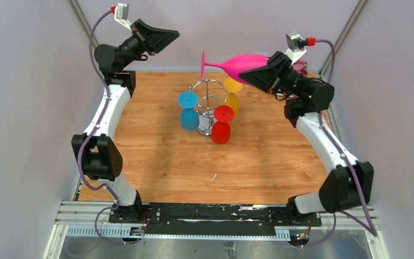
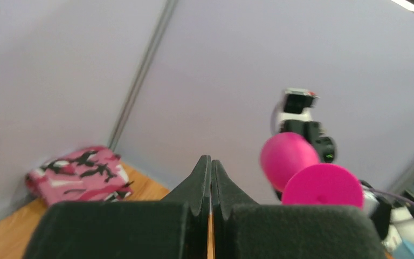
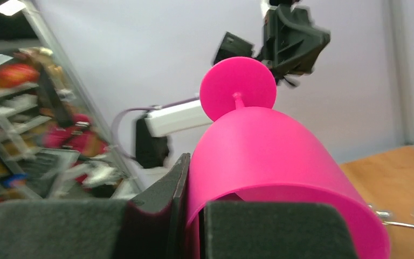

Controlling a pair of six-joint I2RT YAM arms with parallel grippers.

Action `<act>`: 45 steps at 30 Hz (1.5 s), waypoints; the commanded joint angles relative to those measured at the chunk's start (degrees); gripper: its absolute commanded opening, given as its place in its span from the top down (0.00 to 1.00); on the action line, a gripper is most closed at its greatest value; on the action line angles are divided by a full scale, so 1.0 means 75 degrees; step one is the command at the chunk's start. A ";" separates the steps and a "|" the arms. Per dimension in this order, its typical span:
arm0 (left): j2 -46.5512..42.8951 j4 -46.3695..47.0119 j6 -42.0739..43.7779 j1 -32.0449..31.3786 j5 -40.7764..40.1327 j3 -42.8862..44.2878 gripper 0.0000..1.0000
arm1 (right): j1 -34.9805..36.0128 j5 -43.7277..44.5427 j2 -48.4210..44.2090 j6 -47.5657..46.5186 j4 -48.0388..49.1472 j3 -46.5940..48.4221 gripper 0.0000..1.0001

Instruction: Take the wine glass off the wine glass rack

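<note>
the right pincer point(image 1: 260, 74) is clenched on the bowl wall of the pink wine glass point(image 1: 238, 63). the glass lies sideways in the air at about 1 o'clock of the wine glass rack point(image 1: 209, 86), clear of its hooks, with its foot pointing to 9 o'clock. a blue glass point(image 1: 189, 114), a red glass point(image 1: 222, 127) and a yellow glass point(image 1: 233, 96) hang on the rack at the middle of the bench point(image 1: 167, 162), and the left pincer point(image 1: 171, 35), raised at 10 o'clock, is pressed shut on nothing.

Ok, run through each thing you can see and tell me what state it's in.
pink wine glass, off the rack, held sideways in the air.
right fingers, shut on the pink glass's bowl wall.
left fingers, shut, empty, raised.
wine glass rack, upright.
blue wine glass, hanging upside down on the rack.
red wine glass, hanging upside down on the rack.
yellow wine glass, hanging upside down on the rack.
</note>
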 commanded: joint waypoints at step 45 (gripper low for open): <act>-0.2715 -1.2175 0.8585 -0.2455 -1.0214 -0.0755 1.00 | -0.1176 0.7117 0.4351 -1.2182 -1.8776 0.6304 1.00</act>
